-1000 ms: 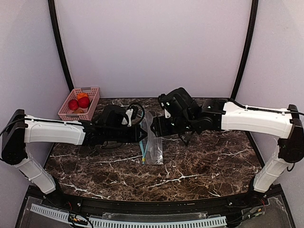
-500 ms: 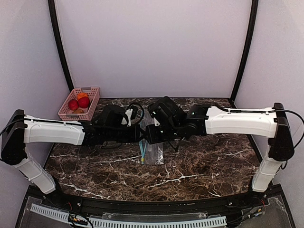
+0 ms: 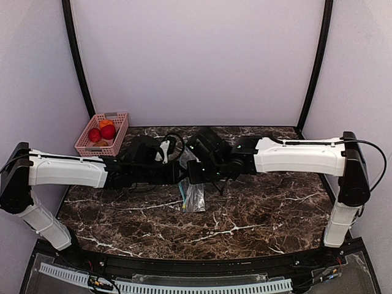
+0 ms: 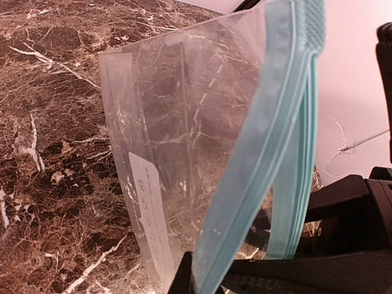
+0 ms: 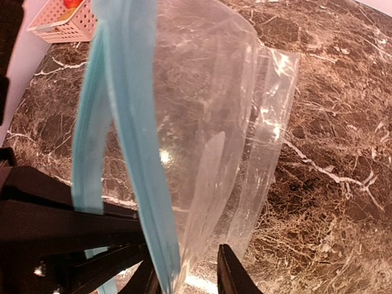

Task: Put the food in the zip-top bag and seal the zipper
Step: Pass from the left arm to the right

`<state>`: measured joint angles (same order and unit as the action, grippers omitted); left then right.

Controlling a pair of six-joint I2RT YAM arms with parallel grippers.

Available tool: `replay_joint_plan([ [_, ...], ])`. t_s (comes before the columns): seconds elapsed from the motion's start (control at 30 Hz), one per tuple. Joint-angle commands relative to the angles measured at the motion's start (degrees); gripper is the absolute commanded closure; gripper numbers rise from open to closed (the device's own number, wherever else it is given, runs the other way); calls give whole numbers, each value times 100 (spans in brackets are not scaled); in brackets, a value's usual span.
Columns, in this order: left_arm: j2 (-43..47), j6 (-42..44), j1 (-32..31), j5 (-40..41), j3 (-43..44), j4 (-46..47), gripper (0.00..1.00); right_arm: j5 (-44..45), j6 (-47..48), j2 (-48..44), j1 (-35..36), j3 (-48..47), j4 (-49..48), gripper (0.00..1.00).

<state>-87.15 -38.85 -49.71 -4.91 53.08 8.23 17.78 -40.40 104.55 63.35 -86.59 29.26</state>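
The clear zip-top bag [image 3: 196, 195] is held up off the marble between my two grippers, its mouth spread open. Its teal-blue zipper [image 4: 269, 147] runs up the left wrist view and also shows in the right wrist view [image 5: 131, 122]. My left gripper [image 4: 199, 278] is shut on one zipper lip. My right gripper [image 5: 187, 278] is open, and the other lip and the bag wall stand between its fingers. The bag [image 5: 214, 122] looks empty, with a white label [image 4: 150, 208] on its side. The food, red pieces [image 3: 108, 131] and an orange piece [image 3: 105, 123], lies in the pink basket.
The pink slotted basket [image 3: 116, 114] stands at the back left corner of the marble table [image 3: 263, 214]. Both arms meet over the table's middle, left gripper [image 3: 182, 176] and right gripper [image 3: 191, 173] almost touching. Black frame posts stand at both back sides.
My right arm has swung left until its gripper reaches the bag's mouth beside the left gripper. The left arm has stayed in place holding the bag.
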Motion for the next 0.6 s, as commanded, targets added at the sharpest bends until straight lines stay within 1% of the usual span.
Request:
replay_joint_plan([
  [0.0,239,-7,21,86,-101,30,99,173,-105,103,-98,-33,128,75],
  [0.1,242,44,16,175,-88,-89,99,143,-120,90,-138,0,166,90],
  [0.13,247,112,15,254,-54,-175,99,162,-120,61,-139,1,210,93],
  [0.17,250,153,15,497,-31,-424,99,204,-118,12,-139,6,263,95],
  [0.23,262,259,31,889,30,-817,99,302,-122,-119,-157,42,381,98],
  [0.3,264,315,124,1090,30,-1085,99,376,-117,-292,-170,138,488,100],
  [0.57,71,297,295,980,6,-1104,99,419,-174,-824,-180,272,986,100],
])
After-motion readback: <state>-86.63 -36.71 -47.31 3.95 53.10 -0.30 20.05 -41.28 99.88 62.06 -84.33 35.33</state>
